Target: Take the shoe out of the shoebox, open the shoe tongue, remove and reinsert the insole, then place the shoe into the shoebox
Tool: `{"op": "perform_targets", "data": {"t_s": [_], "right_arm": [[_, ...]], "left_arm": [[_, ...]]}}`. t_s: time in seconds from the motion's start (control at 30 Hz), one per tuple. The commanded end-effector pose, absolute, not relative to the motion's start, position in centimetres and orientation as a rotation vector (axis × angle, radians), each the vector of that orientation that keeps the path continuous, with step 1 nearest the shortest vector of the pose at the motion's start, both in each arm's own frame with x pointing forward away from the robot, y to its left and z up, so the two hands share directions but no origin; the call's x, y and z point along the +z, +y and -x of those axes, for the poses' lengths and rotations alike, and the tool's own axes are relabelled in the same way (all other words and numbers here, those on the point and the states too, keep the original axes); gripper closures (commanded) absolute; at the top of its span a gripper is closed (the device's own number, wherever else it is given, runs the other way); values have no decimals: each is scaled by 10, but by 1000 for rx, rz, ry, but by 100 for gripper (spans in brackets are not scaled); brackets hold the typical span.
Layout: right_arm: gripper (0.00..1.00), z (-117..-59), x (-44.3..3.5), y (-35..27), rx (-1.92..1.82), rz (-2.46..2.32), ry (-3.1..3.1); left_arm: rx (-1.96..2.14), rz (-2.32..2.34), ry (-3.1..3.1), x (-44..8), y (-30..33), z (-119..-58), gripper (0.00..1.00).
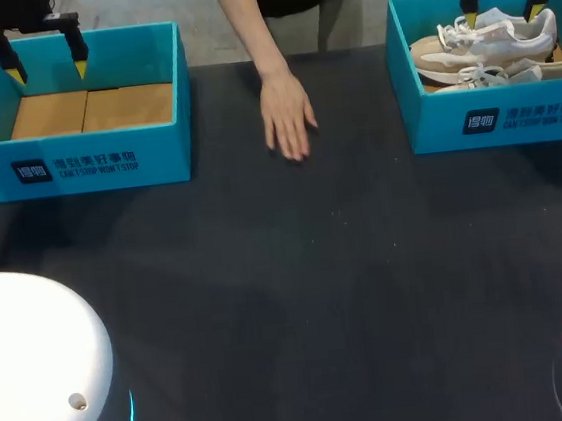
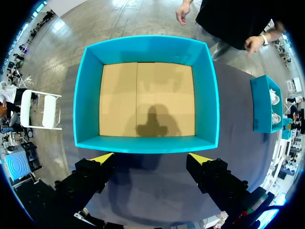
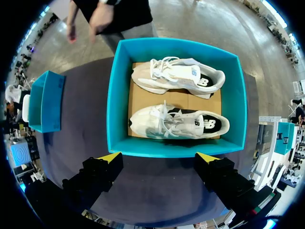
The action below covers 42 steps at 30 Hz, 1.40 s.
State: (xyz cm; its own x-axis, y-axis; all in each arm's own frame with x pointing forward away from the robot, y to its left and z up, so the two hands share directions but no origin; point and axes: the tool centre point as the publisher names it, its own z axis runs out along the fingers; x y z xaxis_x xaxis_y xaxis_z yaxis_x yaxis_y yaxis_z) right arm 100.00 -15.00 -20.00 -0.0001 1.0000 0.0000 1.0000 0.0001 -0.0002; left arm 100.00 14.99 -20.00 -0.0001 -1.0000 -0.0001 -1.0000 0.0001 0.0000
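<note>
A teal shoebox [image 1: 431,104] at the table's far right holds two white-and-beige shoes [image 1: 484,40], laid side by side. In the right wrist view the nearer shoe [image 3: 178,121] and the farther shoe [image 3: 178,75] lie on the box's cardboard floor. My right gripper [image 1: 503,12] hovers open above that box, its fingers wide apart, [image 3: 159,156] nothing between them. My left gripper [image 1: 46,67] hangs open over an empty teal box [image 1: 75,162] at the far left, [image 2: 150,156] above its near wall [image 2: 143,144].
A person's hand [image 1: 286,116] reaches over the table's far edge and is held in the air between the two boxes. My arms' white bases [image 1: 37,377] sit at the near corners.
</note>
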Motion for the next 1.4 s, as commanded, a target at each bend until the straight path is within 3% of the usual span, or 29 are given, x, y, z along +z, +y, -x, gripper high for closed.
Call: {"op": "perform_targets", "data": {"t_s": [0.03,0.53,1.4], "right_arm": [[0,-1000,-200,-150,0,2221,-2222],[0,-1005,-208,-149,21,2223,-2233],[0,-1002,-253,-289,4,2464,-2139]], "left_arm": [[0,2221,2222,-200,150,-1000,0],[0,2221,2222,-200,150,-1000,0],[0,2221,2222,-200,150,-1000,0]]}}
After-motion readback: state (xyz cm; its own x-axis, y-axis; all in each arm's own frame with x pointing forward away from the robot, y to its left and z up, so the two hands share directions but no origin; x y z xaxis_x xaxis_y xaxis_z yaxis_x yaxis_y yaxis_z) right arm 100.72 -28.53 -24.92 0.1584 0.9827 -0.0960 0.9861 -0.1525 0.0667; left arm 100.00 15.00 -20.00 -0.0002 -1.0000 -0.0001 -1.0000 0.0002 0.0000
